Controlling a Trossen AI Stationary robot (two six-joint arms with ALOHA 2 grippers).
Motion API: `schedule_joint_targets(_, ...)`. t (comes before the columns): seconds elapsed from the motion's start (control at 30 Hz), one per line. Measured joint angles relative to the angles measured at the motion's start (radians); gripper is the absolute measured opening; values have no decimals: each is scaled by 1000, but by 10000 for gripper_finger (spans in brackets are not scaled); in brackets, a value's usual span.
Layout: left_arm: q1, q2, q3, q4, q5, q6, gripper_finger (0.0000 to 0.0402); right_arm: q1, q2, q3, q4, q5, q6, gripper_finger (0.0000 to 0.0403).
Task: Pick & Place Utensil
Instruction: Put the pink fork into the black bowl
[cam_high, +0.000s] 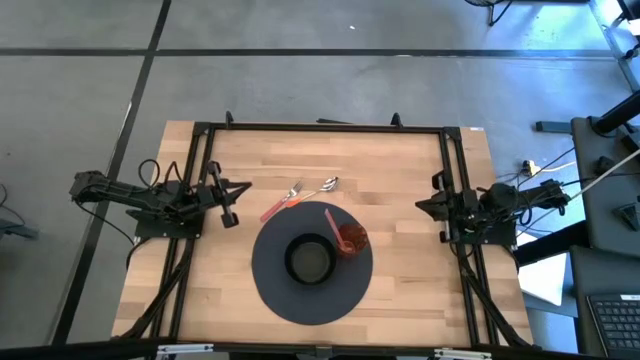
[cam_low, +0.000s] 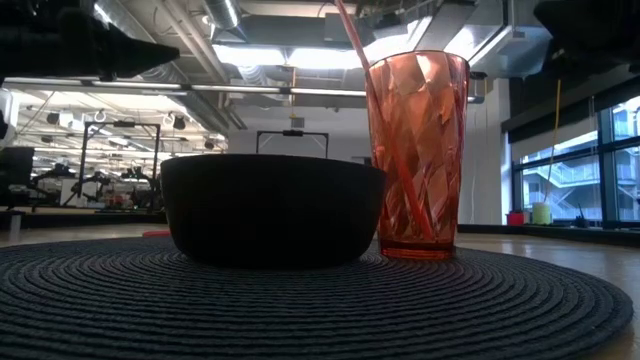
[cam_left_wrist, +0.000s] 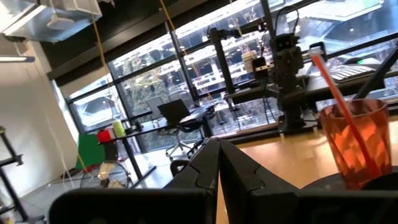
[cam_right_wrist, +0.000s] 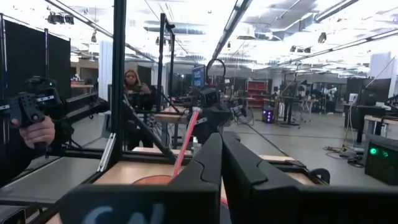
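light wood-plank table (cam_high: 410, 290), dark grey round placemat (cam_high: 280, 295) with concentric woven ribbing, black bowl (cam_high: 309, 260), translucent red faceted cup (cam_high: 351, 239), red straw (cam_high: 339, 228) standing in it, red-orange-handled fork (cam_high: 281, 202), silver spoon (cam_high: 321, 188), black table frame (cam_high: 320, 128)

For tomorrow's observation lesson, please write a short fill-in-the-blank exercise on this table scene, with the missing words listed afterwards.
1. The black bowl sits on a round dark ____.
2. The red straw already stands inside the red ____.
3. A fork and a ____ lie on the bare wood beyond the mat.
4. The left gripper and the right gripper, both at the table's sides, are ____.

Missing words: placemat; cup; spoon; shut
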Motion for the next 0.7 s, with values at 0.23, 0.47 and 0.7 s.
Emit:
schedule_joint_targets(0.23,0,0,0,0,-26,0,8,0,0,0,-13,0,8,3)
schedule_joint_targets(0.47,0,0,0,0,-26,14,8,0,0,0,-20,32,2,4)
schedule_joint_targets(0.7,0,0,0,0,-26,2,8,0,0,0,-65,77,12,9)
